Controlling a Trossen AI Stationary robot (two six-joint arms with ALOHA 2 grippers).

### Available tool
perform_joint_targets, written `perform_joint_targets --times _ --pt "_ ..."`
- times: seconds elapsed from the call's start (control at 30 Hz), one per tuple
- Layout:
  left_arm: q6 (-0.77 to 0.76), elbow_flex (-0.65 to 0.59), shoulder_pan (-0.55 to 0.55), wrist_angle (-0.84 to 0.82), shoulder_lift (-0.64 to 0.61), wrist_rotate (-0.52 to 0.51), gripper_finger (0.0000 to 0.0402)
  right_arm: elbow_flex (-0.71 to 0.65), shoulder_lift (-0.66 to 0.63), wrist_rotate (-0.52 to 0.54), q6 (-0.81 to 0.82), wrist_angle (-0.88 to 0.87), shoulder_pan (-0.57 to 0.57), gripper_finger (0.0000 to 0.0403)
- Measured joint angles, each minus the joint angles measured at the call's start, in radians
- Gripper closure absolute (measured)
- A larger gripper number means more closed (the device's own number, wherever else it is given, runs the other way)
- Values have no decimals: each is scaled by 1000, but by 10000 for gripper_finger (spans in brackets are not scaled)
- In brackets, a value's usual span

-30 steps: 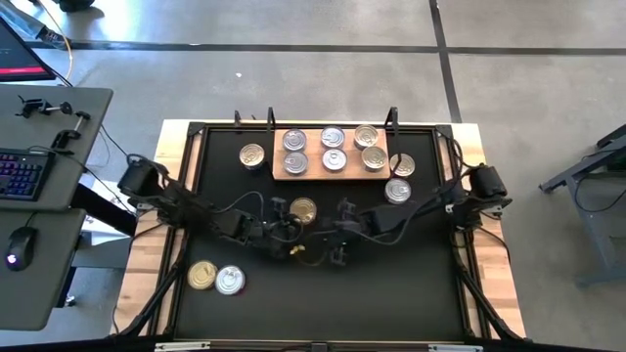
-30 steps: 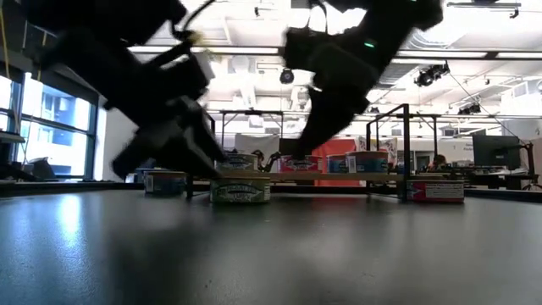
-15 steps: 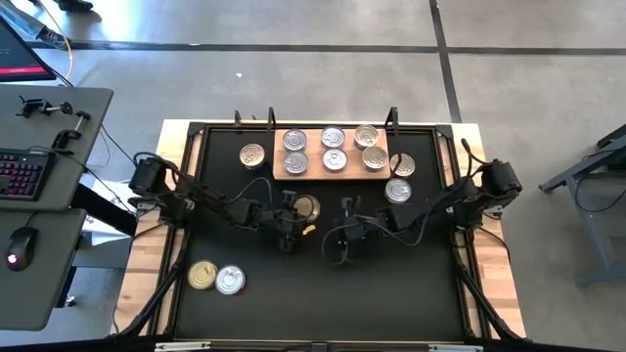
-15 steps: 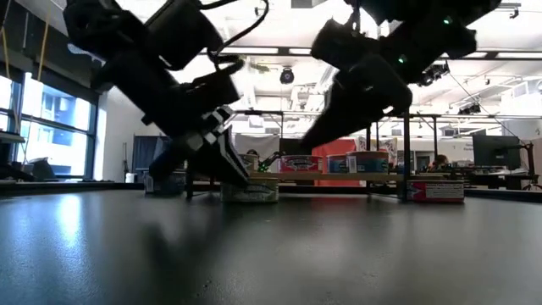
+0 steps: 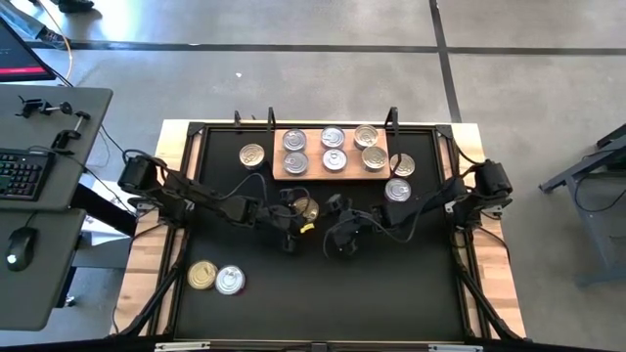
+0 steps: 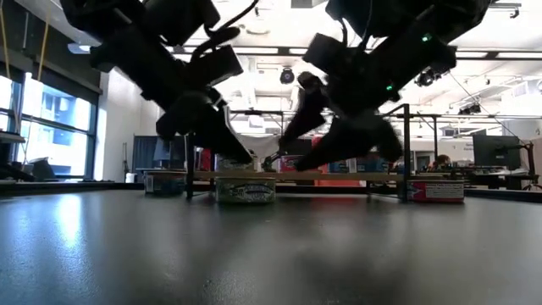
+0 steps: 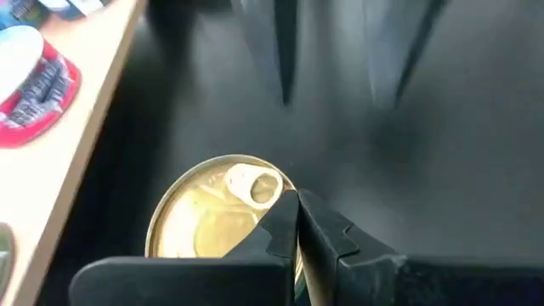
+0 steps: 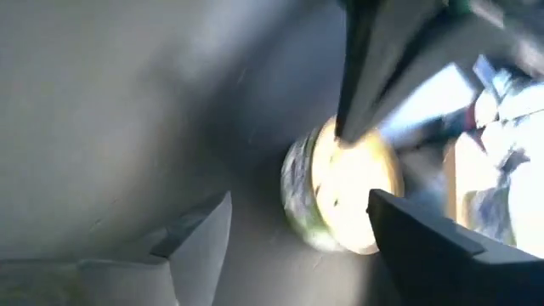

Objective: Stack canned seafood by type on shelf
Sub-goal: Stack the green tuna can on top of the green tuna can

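Note:
A gold-lidded can (image 7: 219,217) stands flat on the black mat, mid-table (image 5: 305,207). My left gripper (image 7: 297,204) is shut, its tips over the lid's rim beside the pull tab (image 7: 253,184). My right gripper (image 8: 293,225) is open, its fingers level on either side of the same can (image 8: 344,191) and short of it, just to the can's right (image 5: 333,209). The light-wood shelf (image 5: 279,172) at the far edge carries several silver-lidded cans. My left gripper has its shut fingertips (image 7: 287,208) on or just above the gold can's lid, at the rim next to the pull tab. The fingers slant down from the table's left. The can stays flat on the mat. I cannot tell whether the tips truly touch.
Loose cans stand left of the shelf (image 5: 251,154), right of it (image 5: 402,165) (image 5: 397,190), and at the near left, one gold (image 5: 201,275) and one silver (image 5: 230,281). A desk with keyboard and mouse lies beyond the table's left edge.
My left gripper has gone toward the far right onto the gold can and has shut. My right gripper has moved left and toward the far edge up to the same can and has opened. The can has shifted slightly to the right.

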Motion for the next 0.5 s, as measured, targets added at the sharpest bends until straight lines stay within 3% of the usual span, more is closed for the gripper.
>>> perform_joint_targets --times 0.17,0.5 --pt "25 -3 -7 -26 -12 7 394 9 36 32 -103 62 -2 124" --pt "347 -5 8 -69 54 -2 313 8 27 62 53 57 26 124"
